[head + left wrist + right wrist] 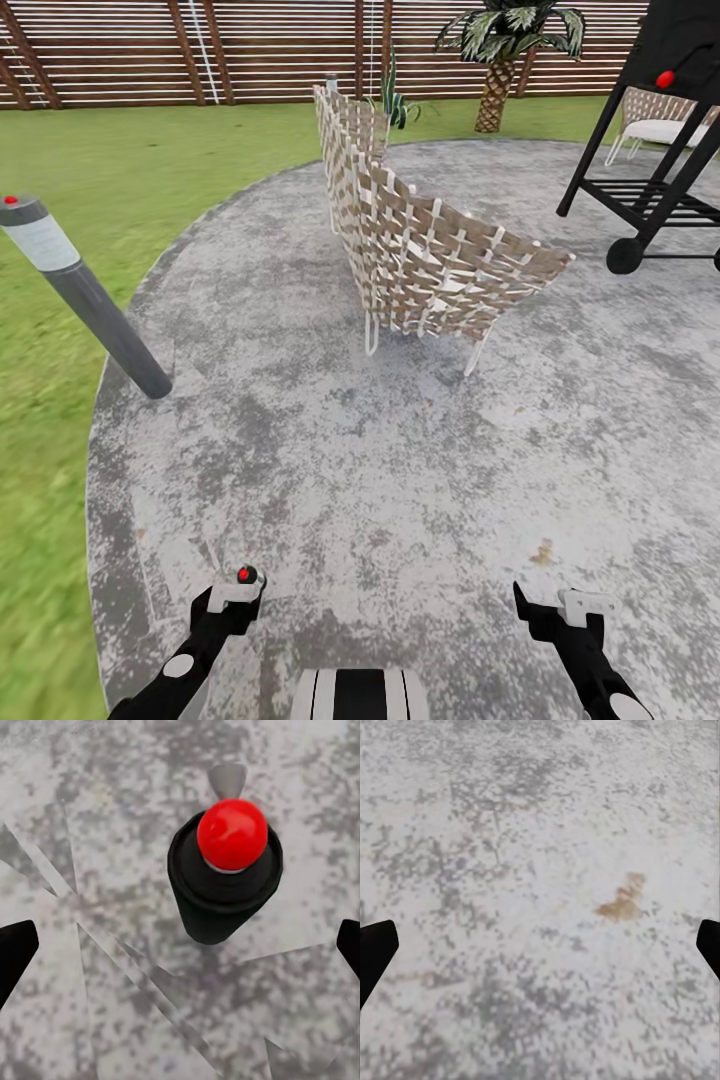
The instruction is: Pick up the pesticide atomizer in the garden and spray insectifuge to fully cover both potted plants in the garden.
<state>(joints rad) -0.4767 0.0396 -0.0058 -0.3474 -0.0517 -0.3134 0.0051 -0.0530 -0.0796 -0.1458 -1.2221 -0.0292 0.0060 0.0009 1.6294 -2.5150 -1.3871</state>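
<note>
Two empty grippers, an atomizer in sight.
Left gripper and right gripper hung wide open over the patio; lawn lay ahead-left, nearer the left arm.

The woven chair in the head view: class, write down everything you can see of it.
The woven chair is a curved shell of interlaced tan and white straps on thin white legs, seen from behind. It stands upright on the grey mottled paving, near the middle of the round patch, with lawn behind it. Nothing else touches it. Both grippers hang well short of it.
</note>
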